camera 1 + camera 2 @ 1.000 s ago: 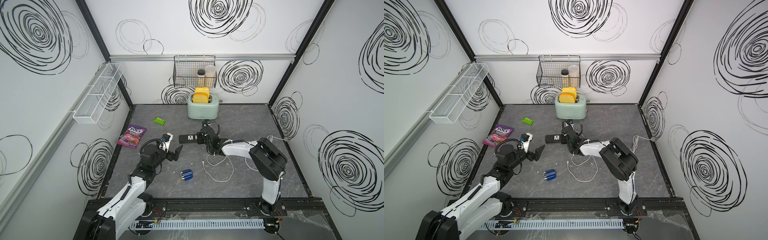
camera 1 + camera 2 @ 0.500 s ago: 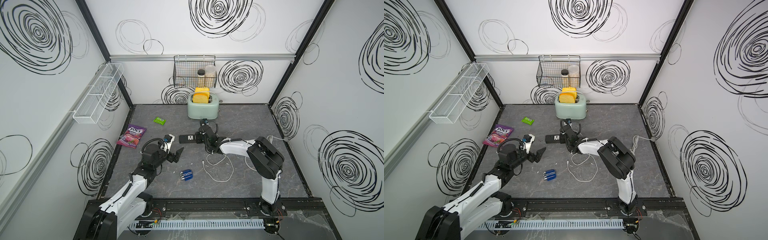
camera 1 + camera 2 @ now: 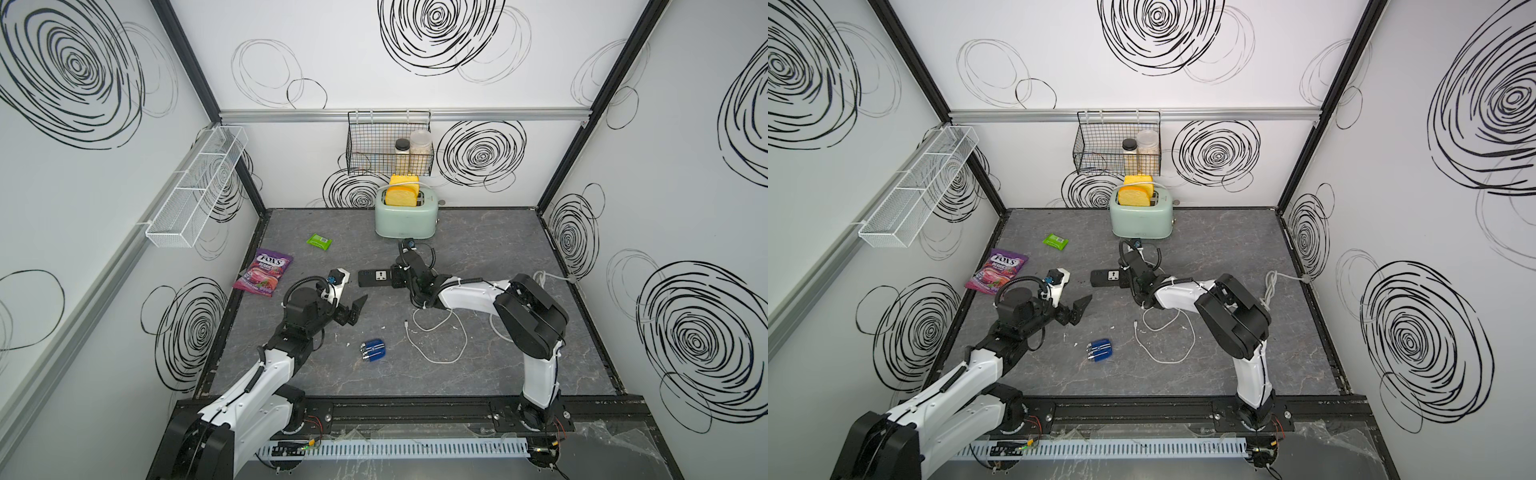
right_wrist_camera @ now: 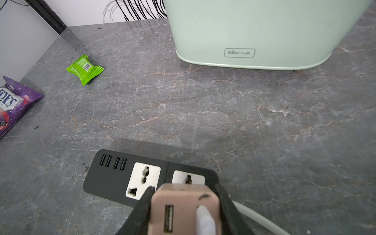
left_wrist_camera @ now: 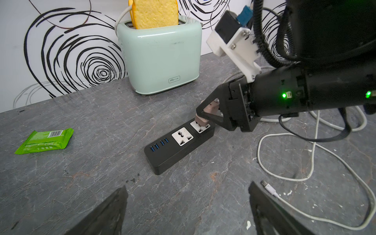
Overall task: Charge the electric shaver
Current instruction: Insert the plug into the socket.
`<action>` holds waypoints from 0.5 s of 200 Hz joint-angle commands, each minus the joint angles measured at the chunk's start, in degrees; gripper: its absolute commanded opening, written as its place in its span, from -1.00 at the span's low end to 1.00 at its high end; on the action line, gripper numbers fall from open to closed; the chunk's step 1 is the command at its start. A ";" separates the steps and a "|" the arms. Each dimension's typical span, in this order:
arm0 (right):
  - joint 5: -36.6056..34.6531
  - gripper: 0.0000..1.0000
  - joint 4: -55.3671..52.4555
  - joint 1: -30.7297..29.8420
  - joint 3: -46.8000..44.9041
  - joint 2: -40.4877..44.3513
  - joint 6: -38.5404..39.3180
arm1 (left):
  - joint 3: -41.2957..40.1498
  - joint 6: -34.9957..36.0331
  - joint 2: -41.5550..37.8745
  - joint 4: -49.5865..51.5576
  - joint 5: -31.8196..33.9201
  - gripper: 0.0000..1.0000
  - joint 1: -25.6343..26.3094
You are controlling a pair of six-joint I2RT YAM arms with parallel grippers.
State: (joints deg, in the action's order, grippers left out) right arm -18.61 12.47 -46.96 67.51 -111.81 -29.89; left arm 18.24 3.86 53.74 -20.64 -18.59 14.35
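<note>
**Adapter goes to the socket while the shaver waits**

The electric shaver (image 3: 372,351) lies flat on the desk (image 3: 498,249), well to the robot's side of the power strip (image 3: 374,277). Nothing touches it and no lead is attached to it. Its silver heads face the left arm's side. Judged from this, charging has hardly begun, because the supply end is being made ready first.

A white USB cable (image 3: 436,336) lies in loose loops to the right of the shaver, reaching down about level with it. Its free plug (image 5: 268,188) rests bare on the desk and is joined to nothing.

The right fingers (image 4: 142,207) are clenched on opposite sides of the pinkish charger adapter (image 4: 183,209). This grip leaves the top face and its USB port open for the cable later. They hold the adapter on the strip's outer socket, the one farthest from the strip's row of USB ports. The wrist view shows the adapter slightly tilted there. How deep its prongs sit cannot be told.

The left fingers (image 3: 359,302) are spread wide and hold nothing. They hover on the robot's side of the strip's USB-port end, with the left wrist camera looking straight at the socket. From there the left arm could brace the light strip, which may slide or tip under the push.
</note>
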 commanded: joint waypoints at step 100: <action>-1.24 -1.00 -5.03 -1.29 -1.31 0.03 1.76 | 1.89 0.36 0.46 -1.17 -0.57 0.94 -0.01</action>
State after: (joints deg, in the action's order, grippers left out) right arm -19.49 12.34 -47.81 66.22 -111.07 -29.06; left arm 18.33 3.86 54.02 -20.62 -18.59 14.35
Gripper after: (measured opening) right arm 0.429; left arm 0.969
